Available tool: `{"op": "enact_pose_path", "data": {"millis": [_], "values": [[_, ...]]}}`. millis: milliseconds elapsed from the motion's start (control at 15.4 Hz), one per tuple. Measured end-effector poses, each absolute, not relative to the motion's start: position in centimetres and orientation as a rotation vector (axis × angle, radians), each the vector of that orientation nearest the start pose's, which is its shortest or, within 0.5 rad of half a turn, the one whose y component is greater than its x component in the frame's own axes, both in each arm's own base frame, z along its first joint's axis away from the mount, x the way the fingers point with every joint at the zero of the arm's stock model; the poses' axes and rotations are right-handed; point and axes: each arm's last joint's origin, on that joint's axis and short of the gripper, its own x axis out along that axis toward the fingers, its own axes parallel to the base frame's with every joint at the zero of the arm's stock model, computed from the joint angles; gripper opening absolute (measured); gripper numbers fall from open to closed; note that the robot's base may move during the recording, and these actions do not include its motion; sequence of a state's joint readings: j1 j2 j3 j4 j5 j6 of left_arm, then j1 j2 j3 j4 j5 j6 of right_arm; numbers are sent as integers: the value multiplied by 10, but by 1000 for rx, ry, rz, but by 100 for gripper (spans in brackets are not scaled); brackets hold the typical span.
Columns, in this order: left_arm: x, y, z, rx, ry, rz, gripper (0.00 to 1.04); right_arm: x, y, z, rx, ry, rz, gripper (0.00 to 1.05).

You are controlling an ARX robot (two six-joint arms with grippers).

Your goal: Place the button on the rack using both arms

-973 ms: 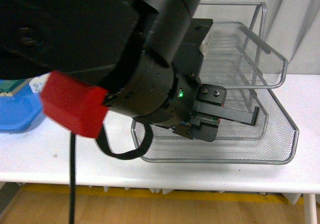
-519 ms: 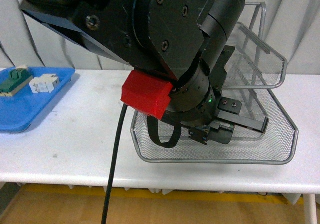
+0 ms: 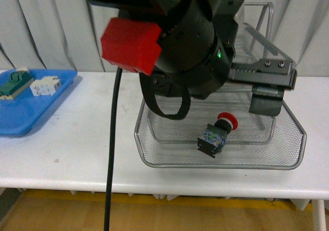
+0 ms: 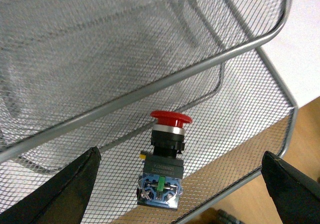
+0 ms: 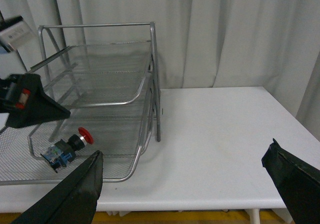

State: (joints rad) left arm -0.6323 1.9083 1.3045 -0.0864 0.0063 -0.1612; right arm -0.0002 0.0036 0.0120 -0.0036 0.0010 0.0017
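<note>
1. The left arm [image 3: 169, 40] hangs close to the front camera. Its tool [image 3: 277, 88] is spread wide and holds nothing.
2. Below that tool, the button [image 3: 218, 136] lies on its side in the front of the lowest tier of the rack [image 3: 299, 138], red cap pointing rearward, clear of both fingers.
3. The right tool [image 5: 182, 154] is wide and empty, above bare bench [image 5: 215, 129] beside the rack.
4. A blue tray [image 3: 23, 115] sits at the bench's left.
5. A curtain [image 3: 61, 30] hangs behind.
</note>
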Motion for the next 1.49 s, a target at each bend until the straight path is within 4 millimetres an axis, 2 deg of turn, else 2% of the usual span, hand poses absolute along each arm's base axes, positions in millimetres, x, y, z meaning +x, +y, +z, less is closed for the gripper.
{"op": "enact_pose_path", "data": {"millis": [195, 389, 454, 519, 584, 648, 713, 778, 843, 973, 1232, 1491], "values": [[309, -212, 217, 60, 720, -607, 98, 97, 0, 167, 2, -5, -1, 98], [281, -177, 214, 144, 761, -622, 98, 97, 0, 167, 2, -5, -1, 98], [278, -160, 215, 151, 753, -592, 98, 97, 0, 167, 2, -5, -1, 98], [281, -142, 213, 133, 486, -407, 90, 97, 0, 167, 1, -5, -1, 98], [266, -101, 209, 90, 271, -143, 75, 97, 0, 167, 2, -5, -1, 98], [248, -65, 209, 44, 157, -36, 65, 97, 0, 167, 2, -4, -1, 98], [230, -36, 218, 12, 62, 24, 54, 97, 0, 167, 2, -4, 0, 98], [212, -22, 227, -4, -28, 42, 41, 97, 0, 167, 2, -5, 0, 98], [199, -21, 222, -5, -41, 6, 27, 97, 0, 167, 2, -5, 0, 98], [187, -16, 197, 4, 37, -6, 3, 97, 0, 167, 2, -4, 0, 98], [161, 0, 187, 1, 9, 12, 2, 97, 0, 167, 2, -4, -2, 98], [143, 0, 178, 1, 7, 1, 2, 97, 0, 167, 2, -4, -1, 98]]}}
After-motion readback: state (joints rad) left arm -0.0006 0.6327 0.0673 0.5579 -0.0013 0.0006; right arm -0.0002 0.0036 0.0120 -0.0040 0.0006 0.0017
